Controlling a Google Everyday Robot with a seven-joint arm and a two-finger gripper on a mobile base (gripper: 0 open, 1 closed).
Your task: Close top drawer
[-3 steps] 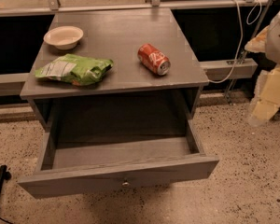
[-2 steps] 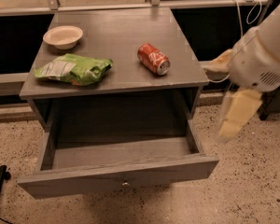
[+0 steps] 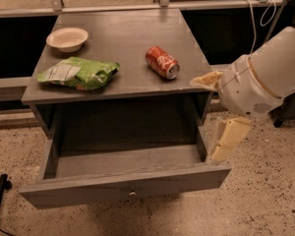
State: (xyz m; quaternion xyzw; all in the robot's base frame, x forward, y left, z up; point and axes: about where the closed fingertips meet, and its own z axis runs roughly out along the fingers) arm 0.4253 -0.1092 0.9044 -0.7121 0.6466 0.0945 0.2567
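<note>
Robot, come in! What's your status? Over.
End effector open, beside top drawer, right front corner. Drawer pulled out, empty. Nothing blocking it.

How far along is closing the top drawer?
Nothing is done yet: the drawer stands pulled out. In hand: the claw hangs open by its right front corner, contact unclear. Left: push the front in flush.

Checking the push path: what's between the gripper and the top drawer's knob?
Camera view: the gripper hangs at the right end of the open top drawer; only its bare front panel stretches to the knob.
</note>
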